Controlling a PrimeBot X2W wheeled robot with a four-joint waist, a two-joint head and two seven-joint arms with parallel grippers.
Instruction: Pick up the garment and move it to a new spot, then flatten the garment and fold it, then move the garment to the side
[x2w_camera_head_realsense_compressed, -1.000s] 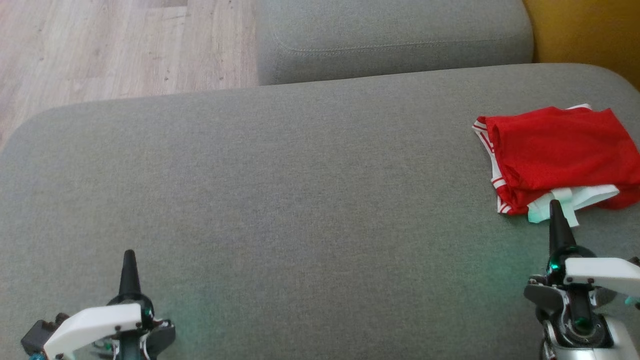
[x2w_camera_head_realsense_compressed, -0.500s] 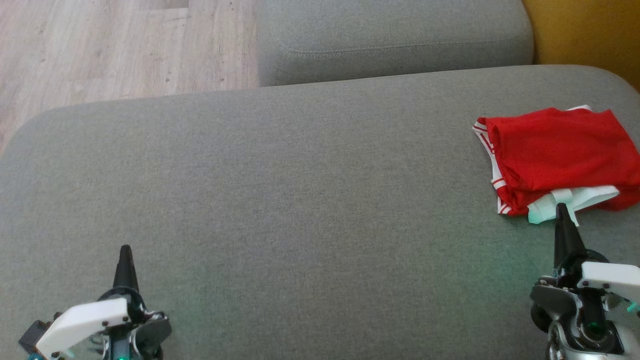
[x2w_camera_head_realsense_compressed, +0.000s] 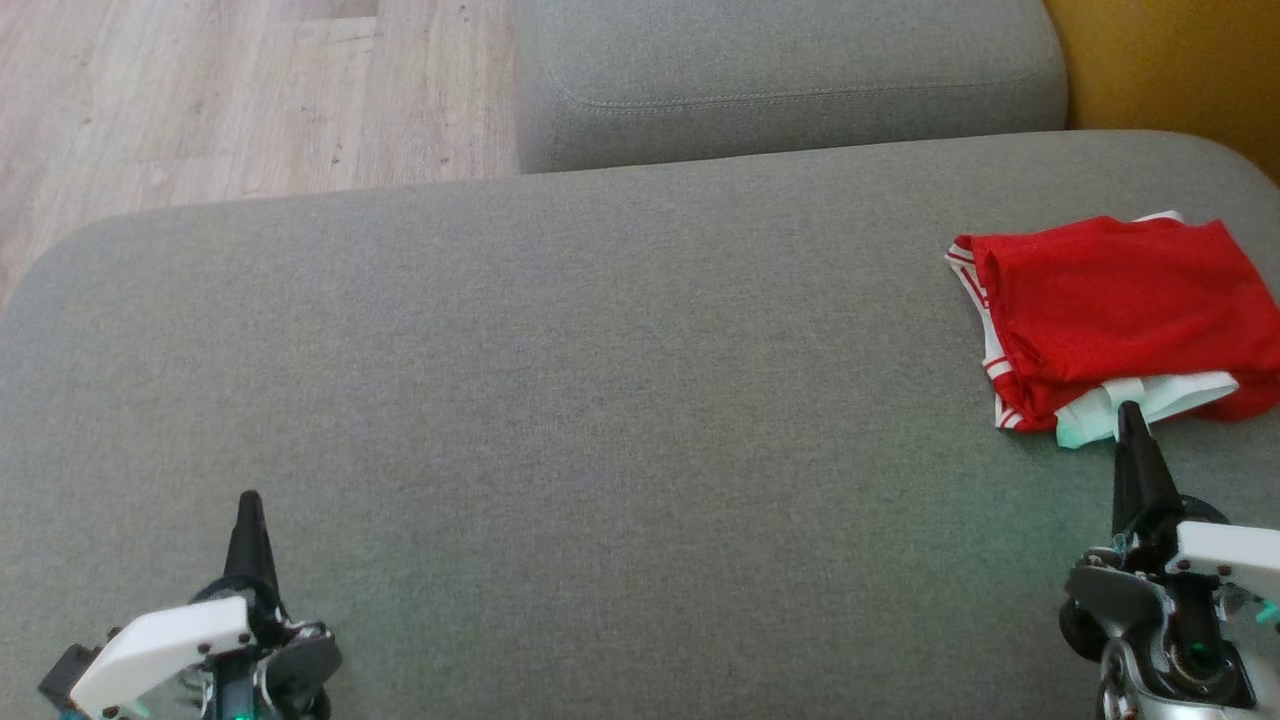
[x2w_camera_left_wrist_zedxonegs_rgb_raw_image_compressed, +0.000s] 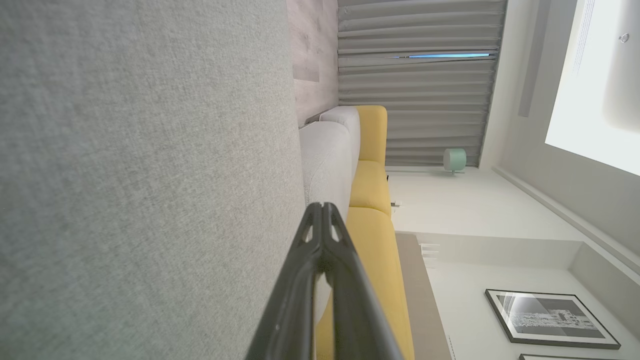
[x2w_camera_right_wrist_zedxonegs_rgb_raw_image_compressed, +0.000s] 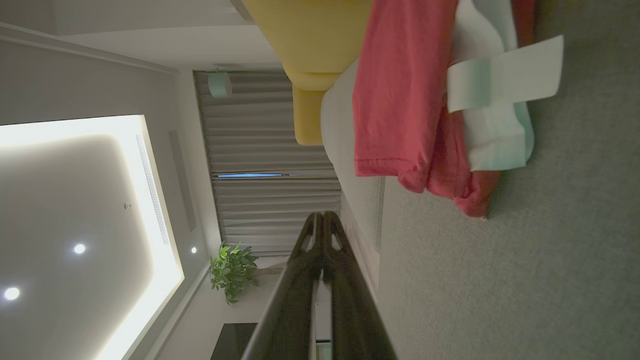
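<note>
A broad grey sofa cushion (x2w_camera_head_realsense_compressed: 600, 350) fills the foreground, with a second grey cushion (x2w_camera_head_realsense_compressed: 780, 70) behind it, wooden floor (x2w_camera_head_realsense_compressed: 200, 90) at the far left and a yellow sofa (x2w_camera_head_realsense_compressed: 1170, 60) at the far right. The red garment (x2w_camera_head_realsense_compressed: 1120, 300) lies folded at the cushion's right side, its white trim and a loose white tab (x2w_camera_right_wrist_zedxonegs_rgb_raw_image_compressed: 505, 75) facing the robot. The right hand (x2w_camera_head_realsense_compressed: 1128, 410) is clenched and empty, its tip just beside that white edge; whether it touches the cloth I cannot tell. The left hand (x2w_camera_head_realsense_compressed: 248, 498) is also clenched and empty, well apart over bare cushion.

The task looks close to done, so the main danger is undoing it. If the right hand moves with its tip against the tab, it could snag the tab and drag the layers open. A push forward with the fingers pressed together would shove the stack and wrinkle it. The thin fabric probably slides easily on itself, so a slight nudge may shift the top layer.
</note>
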